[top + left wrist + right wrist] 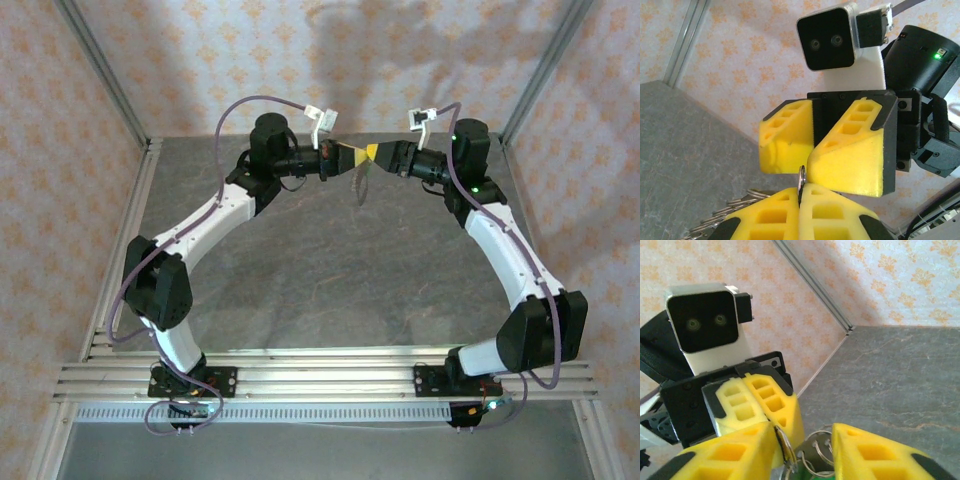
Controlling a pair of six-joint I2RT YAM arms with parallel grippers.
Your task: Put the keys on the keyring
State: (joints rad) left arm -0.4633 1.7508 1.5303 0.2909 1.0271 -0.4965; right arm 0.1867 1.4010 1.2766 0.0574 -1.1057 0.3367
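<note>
1. The left gripper (pixel 800 197) is pressed together on the edge of the keyring (pixel 801 176). The keyring is a thin metal loop standing upright between the fingertips. Both are raised well above the worktop (pixel 330 280).
2. The keys (pixel 722 220) fan out in a bunch just below the left gripper's tips and off to one side, close to the pinched loop. In the right wrist view, small rings and a flat key blade sit in the gap between the right gripper's fingers.
3. The right gripper (pixel 805 436) faces the left gripper tip to tip. Its jaws are spread and clamp nothing, and one finger sits just beside the pinched loop.
4. Progress, as a judgement: the pick-up and lift look done. The bunch seems to hang from the loop or from a smaller ring linked to it. The joins are too small to tell whether every key is threaded on.
5. Left to do, as I read it: finish or check the threading, then lower the set to the worktop and let go.
</note>
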